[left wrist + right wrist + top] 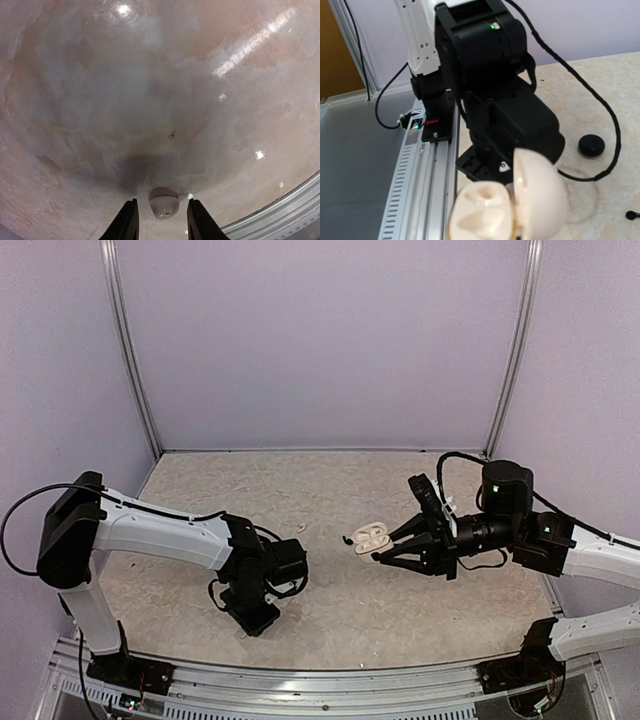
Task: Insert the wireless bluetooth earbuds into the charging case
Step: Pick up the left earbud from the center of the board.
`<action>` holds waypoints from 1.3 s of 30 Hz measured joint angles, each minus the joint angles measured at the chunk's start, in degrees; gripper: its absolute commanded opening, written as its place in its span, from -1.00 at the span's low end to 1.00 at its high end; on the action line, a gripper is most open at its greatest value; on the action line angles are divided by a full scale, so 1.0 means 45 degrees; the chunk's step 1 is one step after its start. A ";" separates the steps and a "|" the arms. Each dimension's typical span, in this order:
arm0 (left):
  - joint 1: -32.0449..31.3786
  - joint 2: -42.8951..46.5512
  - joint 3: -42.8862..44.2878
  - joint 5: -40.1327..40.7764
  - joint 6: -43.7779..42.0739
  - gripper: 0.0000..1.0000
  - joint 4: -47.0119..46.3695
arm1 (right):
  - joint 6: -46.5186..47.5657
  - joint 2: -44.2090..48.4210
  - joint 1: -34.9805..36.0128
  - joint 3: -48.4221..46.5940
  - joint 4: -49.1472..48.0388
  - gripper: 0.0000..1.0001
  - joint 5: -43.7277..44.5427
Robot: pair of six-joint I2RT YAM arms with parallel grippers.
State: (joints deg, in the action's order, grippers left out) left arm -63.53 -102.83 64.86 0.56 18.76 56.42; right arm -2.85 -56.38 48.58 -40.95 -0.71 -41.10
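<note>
Sitting loose btwn L gripper [162,202] tips: white earbud [164,206]; R gripper [380,549] clamps case [367,536].

Left fingers [125,221] apart, right fingers [402,560] closed

Desk [330,480], contents by position:
- Open case [365,537]: right of centre, at the tips of the right end effector [382,548].
- Earbud [164,206]: on the desk, between the fingers of the left end effector [162,201] (gaps either side).
- Second case [591,145]: on the desk beside the left arm [485,60].
</note>
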 measured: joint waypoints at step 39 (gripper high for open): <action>-0.0029 -0.0787 0.0393 -0.0243 -0.0767 -0.48 0.0539 | 0.0005 0.0000 0.0000 -0.0005 0.0112 -1.00 0.0058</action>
State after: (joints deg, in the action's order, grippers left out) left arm -63.66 -106.37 66.63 -0.54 15.31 58.85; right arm -2.83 -56.38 48.58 -40.97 -0.21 -40.84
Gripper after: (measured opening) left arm 0.261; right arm 0.224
